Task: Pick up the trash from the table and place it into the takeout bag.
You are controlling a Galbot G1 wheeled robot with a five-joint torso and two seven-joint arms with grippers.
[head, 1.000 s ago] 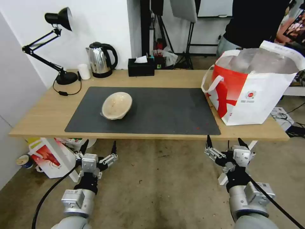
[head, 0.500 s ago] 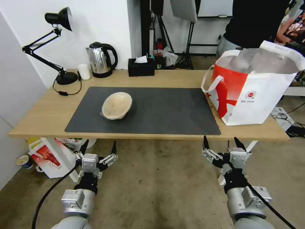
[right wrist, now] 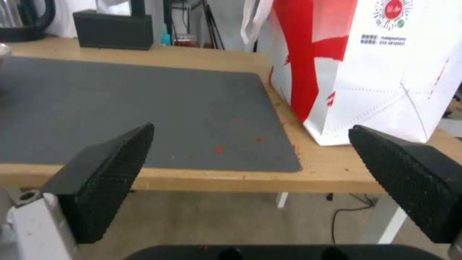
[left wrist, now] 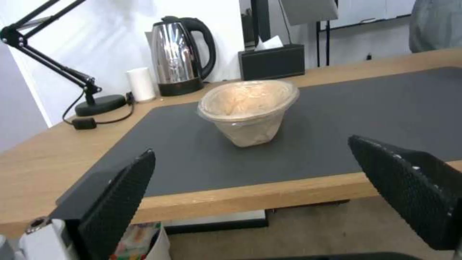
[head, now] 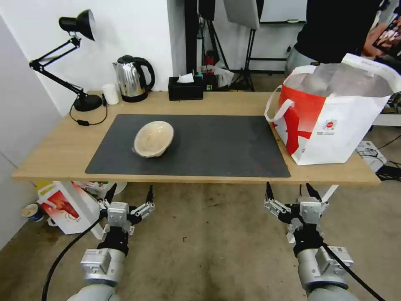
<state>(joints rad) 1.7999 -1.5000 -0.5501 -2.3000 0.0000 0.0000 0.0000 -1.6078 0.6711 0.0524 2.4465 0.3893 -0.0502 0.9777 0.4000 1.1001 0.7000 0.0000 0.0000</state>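
A shallow beige bowl (head: 153, 139) of trash, upright on its base, lies on the dark grey mat (head: 217, 146) toward the left of the table (head: 54, 150); the left wrist view shows the bowl (left wrist: 248, 110) just beyond the fingers. The red-and-white takeout bag (head: 334, 113) stands open on the table's right end, and its side (right wrist: 385, 68) is close in the right wrist view. My left gripper (head: 129, 193) and right gripper (head: 289, 191) both hang open below the table's front edge, holding nothing.
A steel kettle (head: 133, 78), a small white cup (head: 110, 94), a black desk lamp (head: 77, 25) and a black tissue box (head: 185, 88) line the table's back. A white-and-red box (head: 67, 207) sits on the floor at the left. Red crumbs (right wrist: 219, 148) dot the mat.
My right gripper has drawn slightly down and left, away from the table edge. The left arm, bowl and bag have stayed put.
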